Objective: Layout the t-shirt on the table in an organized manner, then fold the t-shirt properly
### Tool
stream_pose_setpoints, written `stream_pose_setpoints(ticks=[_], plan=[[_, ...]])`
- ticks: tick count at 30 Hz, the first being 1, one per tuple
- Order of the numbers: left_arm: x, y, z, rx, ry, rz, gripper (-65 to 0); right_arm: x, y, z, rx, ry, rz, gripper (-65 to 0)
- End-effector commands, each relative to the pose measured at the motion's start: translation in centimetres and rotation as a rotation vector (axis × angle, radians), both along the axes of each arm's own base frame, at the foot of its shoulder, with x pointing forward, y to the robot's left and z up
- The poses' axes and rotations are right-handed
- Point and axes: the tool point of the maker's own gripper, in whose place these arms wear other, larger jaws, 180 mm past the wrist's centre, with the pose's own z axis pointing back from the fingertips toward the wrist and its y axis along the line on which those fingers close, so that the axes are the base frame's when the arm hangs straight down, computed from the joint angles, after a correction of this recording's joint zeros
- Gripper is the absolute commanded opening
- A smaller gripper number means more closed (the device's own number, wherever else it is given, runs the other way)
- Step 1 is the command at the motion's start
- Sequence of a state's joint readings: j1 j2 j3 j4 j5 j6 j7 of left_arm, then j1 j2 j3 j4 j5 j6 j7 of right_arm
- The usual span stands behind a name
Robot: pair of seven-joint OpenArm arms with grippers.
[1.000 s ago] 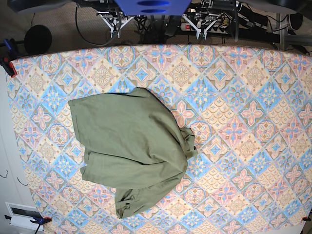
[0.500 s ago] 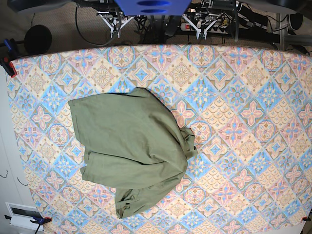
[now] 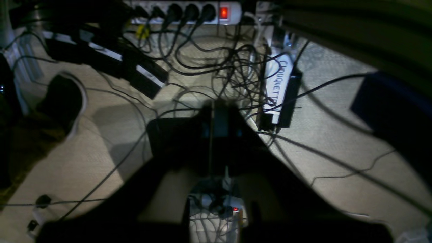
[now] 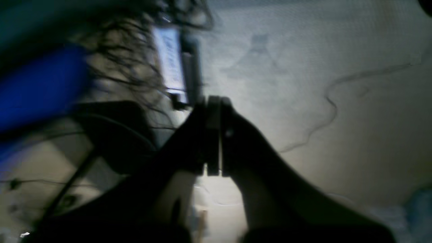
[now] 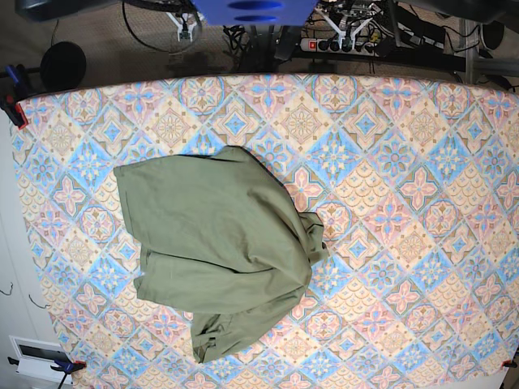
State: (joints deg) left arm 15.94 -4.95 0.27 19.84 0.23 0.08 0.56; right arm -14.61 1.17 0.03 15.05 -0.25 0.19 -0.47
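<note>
The olive-green t-shirt (image 5: 219, 251) lies crumpled on the table (image 5: 405, 203), left of centre. Its wide part is spread out, one bunched end points right and another lies at the lower edge. Both arms are pulled back beyond the far table edge. My right gripper (image 5: 185, 23) shows only as a white tip at the top left. My left gripper (image 5: 345, 20) shows at the top right. In the left wrist view the left gripper (image 3: 212, 113) is shut with nothing in it, over the floor. In the right wrist view the right gripper (image 4: 214, 101) is also shut and empty.
A power strip (image 3: 189, 10) and tangled cables (image 3: 236, 67) lie on the floor behind the table. Clamps (image 5: 12, 105) hold the cloth at the left corners. A round black object (image 5: 63, 65) sits on the floor at the far left.
Both grippers have drawn further back, almost out of the top of the base view. The t-shirt has not moved.
</note>
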Motion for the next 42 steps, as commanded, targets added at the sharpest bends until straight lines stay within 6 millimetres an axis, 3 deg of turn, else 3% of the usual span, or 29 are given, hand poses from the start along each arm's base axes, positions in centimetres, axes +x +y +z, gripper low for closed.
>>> stream_pose_setpoints(ticks=[1,6,10,15,19,30,38,42], plan=[[-0.7,1.1,0.2,0.019,0.001,-0.008,-65.0,0.1,-1.7,0.3,-0.032,-0.027,0.01,-65.0],[-2.6,3.6,1.3,0.056,-0.003,-0.033,-65.0,-1.1,-3.2,1.7,-0.059,-0.077,0.022,-65.0],[-2.9,5.0,2.9,0.076,-0.056,-0.064,-65.0,-1.6,-3.5,3.4,-0.07,-0.136,0.037,-65.0],[-1.4,5.4,5.9,0.079,-0.174,-0.112,-65.0,-0.6,-3.9,6.4,-0.087,-0.24,0.054,-65.0],[0.1,5.3,8.9,0.076,-0.267,-0.154,-65.0,0.8,-7.1,9.4,-0.166,-0.329,0.017,-65.0],[3.8,2.8,17.9,0.021,-0.49,-0.251,-65.0,4.3,-11.1,18.8,-0.292,-0.499,0.047,-65.0],[8.1,-1.5,23.9,-0.112,-0.648,-0.286,-65.0,9.9,-10.3,25.1,-0.31,-0.626,0.086,-65.0],[10.2,-2.3,26.1,-0.167,-0.627,-0.238,-65.0,11.1,-9.8,26.6,-0.31,-0.649,0.094,-65.0]])
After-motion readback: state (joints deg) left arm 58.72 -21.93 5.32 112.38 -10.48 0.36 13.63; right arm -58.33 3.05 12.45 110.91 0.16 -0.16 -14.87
